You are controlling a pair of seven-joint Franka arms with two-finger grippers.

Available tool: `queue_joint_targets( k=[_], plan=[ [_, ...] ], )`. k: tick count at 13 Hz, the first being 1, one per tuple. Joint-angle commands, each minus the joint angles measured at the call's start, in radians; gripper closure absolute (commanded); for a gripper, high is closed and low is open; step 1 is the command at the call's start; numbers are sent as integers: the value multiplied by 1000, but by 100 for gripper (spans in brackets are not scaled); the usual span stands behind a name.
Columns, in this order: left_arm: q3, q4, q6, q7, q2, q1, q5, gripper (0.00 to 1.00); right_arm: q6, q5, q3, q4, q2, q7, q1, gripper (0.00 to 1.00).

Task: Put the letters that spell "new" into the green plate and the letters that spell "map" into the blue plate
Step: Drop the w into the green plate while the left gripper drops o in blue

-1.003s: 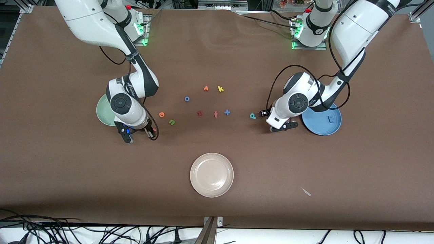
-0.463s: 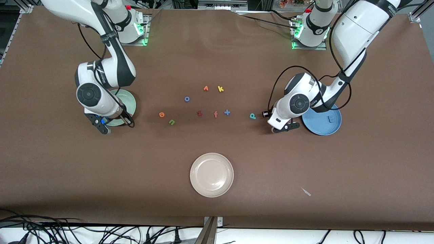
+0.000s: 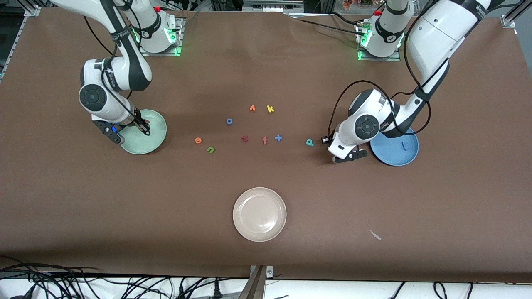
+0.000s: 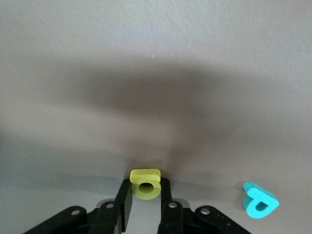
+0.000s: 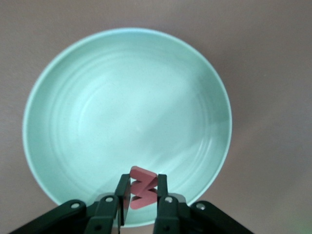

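Brown table holds three plates. Right gripper [image 5: 139,195] pinches the red w [image 5: 142,189] over the green plate [image 3: 156,141]; let go gently. Left gripper [image 4: 146,197] squeezes the yellow a [image 4: 145,184] by the teal p [image 3: 309,142]; lift slowly.

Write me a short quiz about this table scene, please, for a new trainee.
1. True or false: the green plate already has a letter lying in it.
2. Which letter sits between the left gripper fingers? A) teal p B) yellow a C) blue m
3. Fill in: the right gripper holds the red w over the ____ plate.

Key: 1 false; 2 B; 3 green.
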Motion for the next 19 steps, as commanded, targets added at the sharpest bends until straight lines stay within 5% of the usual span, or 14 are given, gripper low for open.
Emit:
queue_joint_targets(
  k=[1, 2, 5, 9, 15, 17, 18, 19],
  plan=[
    [-2, 82, -213, 24, -71, 24, 18, 94, 49, -11, 1, -53, -17, -10, -1, 48],
    [-2, 134, -320, 75, -71, 37, 13, 94, 46, -11, 1, -50, -16, -8, 1, 3],
    [-1, 208, -510, 317, -73, 144, 22, 95, 14, -11, 1, -38, -65, -11, 1, 0],
    [7, 175, -507, 544, -67, 274, 40, 94, 17, 2, 65, 9, -86, 4, 10, 0],
    [7, 141, -387, 614, 11, 360, 128, 92, 181, 46, 189, 45, 32, 231, 77, 5],
    [7, 141, -387, 614, 16, 360, 128, 77, 238, 46, 189, 54, 72, 292, 130, 5],
    [5, 142, -389, 614, 11, 360, 128, 48, 256, 48, 189, 68, 95, 298, 134, 6],
    [-1, 152, -399, 614, 2, 360, 128, 7, 270, 48, 189, 81, 118, 301, 143, 8]
  ],
)
